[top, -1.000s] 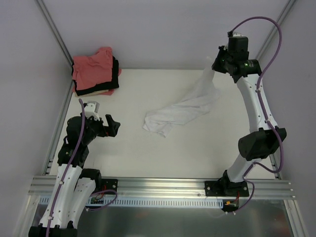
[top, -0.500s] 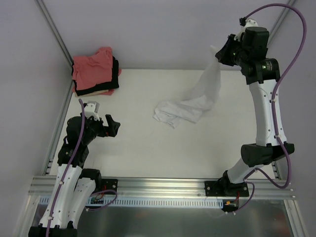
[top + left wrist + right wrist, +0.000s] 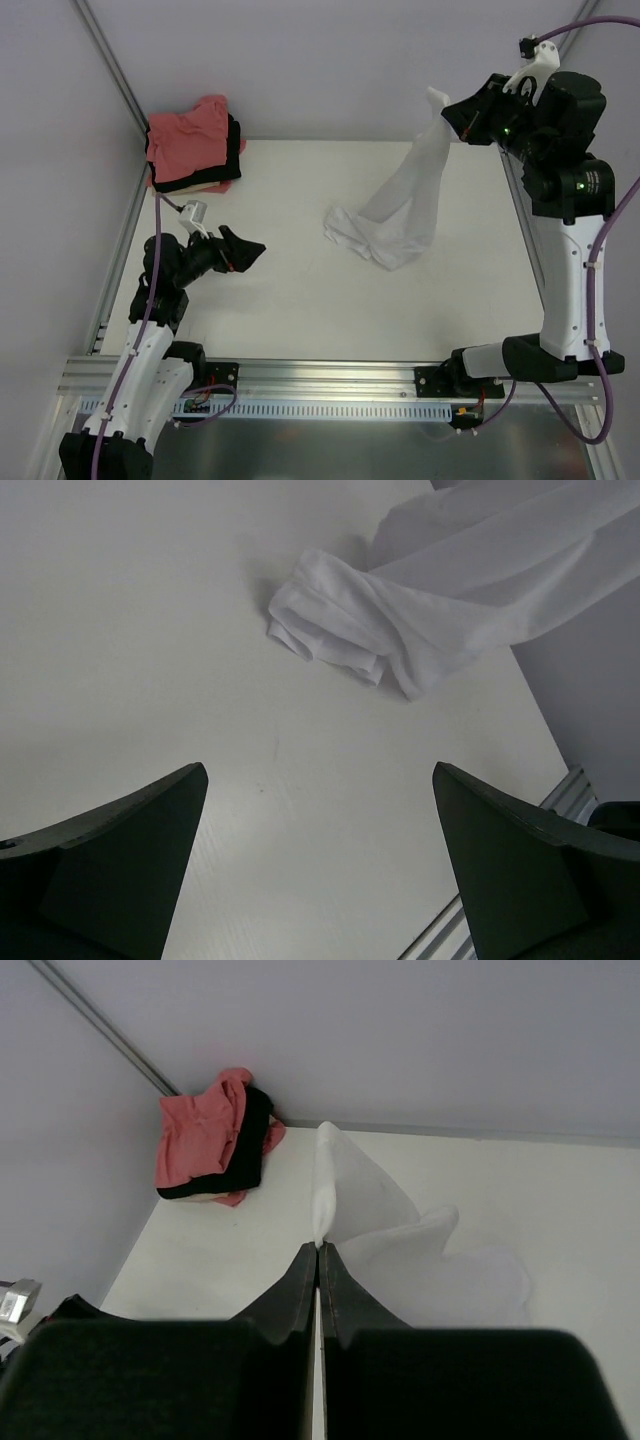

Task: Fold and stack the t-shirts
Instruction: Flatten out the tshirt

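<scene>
I'm raising my right tool (image 3: 452, 110), clamped on an edge of the white shirt (image 3: 400, 200), so the cloth is hanging below it with only its lower bunch touching the table (image 3: 300, 300), stretching out for folding. A second ago more was lying flat, and my left tool (image 3: 248, 252), spread and empty, is now angling toward it.

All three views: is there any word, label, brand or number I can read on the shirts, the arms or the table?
No text can be read in any view.
white t-shirt: plain cloth, no neck label or print showing.
stack of t-shirts: salmon-pink, black and cream layers, no print.
left arm and right arm: no legible markings.
</scene>
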You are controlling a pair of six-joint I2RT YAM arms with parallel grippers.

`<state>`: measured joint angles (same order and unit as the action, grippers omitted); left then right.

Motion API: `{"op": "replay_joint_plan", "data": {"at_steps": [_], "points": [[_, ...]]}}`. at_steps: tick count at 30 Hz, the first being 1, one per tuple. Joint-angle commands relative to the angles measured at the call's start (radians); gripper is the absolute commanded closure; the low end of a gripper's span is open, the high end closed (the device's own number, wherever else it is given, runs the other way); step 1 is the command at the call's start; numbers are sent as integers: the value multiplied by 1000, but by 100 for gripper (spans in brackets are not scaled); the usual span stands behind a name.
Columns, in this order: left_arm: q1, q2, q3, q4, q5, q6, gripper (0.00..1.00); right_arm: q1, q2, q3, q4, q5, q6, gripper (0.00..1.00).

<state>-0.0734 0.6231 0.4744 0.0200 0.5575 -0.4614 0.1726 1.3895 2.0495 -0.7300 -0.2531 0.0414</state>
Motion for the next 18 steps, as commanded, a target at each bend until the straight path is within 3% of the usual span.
{"op": "replay_joint_plan", "data": {"at_steps": [1,6,11,16,18], "points": [[-11,24,16,144,64,-97,1,-2,-37,57,73,-100,14,99],[-12,26,-9,273,157,-219,1,-2,-58,60,173,-265,118,99],[-35,134,-36,504,185,-327,1,-2,-101,43,187,-320,178,100],[-184,356,-22,690,168,-390,1,-2,-144,23,244,-448,260,99],[-245,438,19,751,165,-393,1,-2,-152,2,356,-541,322,100]]}}
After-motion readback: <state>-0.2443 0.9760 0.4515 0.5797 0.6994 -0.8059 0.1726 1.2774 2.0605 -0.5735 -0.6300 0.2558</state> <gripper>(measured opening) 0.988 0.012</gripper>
